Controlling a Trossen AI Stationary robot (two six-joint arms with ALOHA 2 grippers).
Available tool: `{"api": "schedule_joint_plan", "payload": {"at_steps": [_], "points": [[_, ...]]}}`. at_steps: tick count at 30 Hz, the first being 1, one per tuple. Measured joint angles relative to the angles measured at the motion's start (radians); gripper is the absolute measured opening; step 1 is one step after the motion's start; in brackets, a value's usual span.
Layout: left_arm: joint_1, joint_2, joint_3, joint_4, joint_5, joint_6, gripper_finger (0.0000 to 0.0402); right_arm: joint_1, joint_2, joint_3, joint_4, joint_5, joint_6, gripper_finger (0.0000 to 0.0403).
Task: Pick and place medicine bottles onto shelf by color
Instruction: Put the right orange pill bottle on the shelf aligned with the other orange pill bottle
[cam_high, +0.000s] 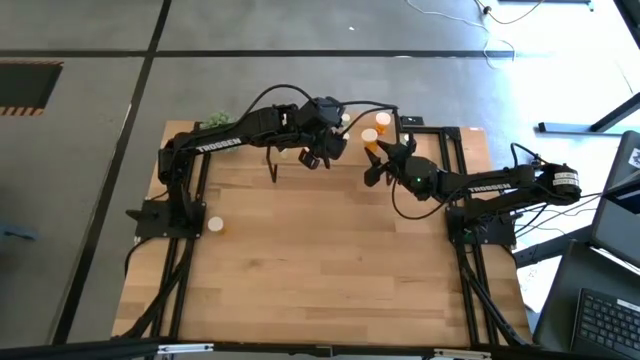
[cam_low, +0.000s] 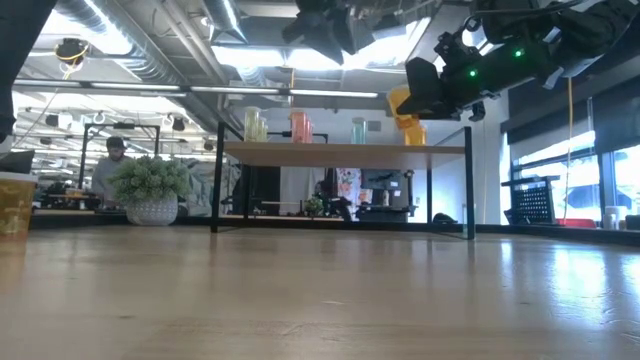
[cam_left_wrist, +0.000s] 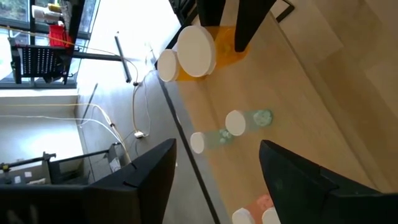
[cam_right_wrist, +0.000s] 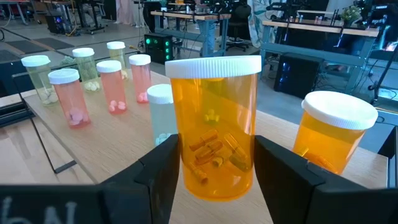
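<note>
- The left arm reaches from the table's left side across toward the far edge, its left gripper (cam_high: 322, 150) hanging above the shelf (cam_low: 345, 150) with the fingers spread and nothing between them.
- From the left wrist view, that gripper looks down on the shelf top, where two green bottles (cam_left_wrist: 235, 123) stand near the board's edge and two orange bottles (cam_left_wrist: 196, 50) lie beyond them.
- The right arm stretches in from the table's right side, bent at the elbow, its right gripper (cam_high: 378, 160) raised over the right end of the shelf.
- The right gripper is pinching a large orange bottle (cam_right_wrist: 214, 127) with a white cap; the bottle is upright between the fingers and has brownish capsules in its lower part.
- Just beside it a second orange bottle (cam_right_wrist: 334, 137) stands on the shelf.
- Farther along the shelf stand pink bottles (cam_right_wrist: 68, 96) with pills at the bottom, yellowish bottles (cam_right_wrist: 37, 76) behind them, and a pale green one (cam_right_wrist: 160, 115) behind the held bottle.
- One bottle (cam_high: 214, 225) sits alone on the table (cam_high: 320, 270) near the left arm's base.
- A potted plant (cam_low: 152, 190) stands left of the shelf.
</note>
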Motion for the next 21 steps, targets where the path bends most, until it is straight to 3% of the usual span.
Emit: {"api": "schedule_joint_plan", "payload": {"at_steps": [6, 17, 21], "points": [[0.0, 0.0, 0.0, 0.0, 0.018, -0.007, 0.0226, 0.0, 0.0, 0.0, 0.004, -0.009, -0.002, 0.0196], [0.01, 0.001, 0.0, 0.173, 0.131, -0.235, 0.0225, 0.0, 0.0, 0.0, 0.026, -0.017, -0.16, 0.0196], [0.036, 0.001, 0.0, 0.183, 0.219, -0.282, 0.0225, 0.0, 0.0, 0.0, 0.057, -0.042, -0.187, 0.0196]]}}
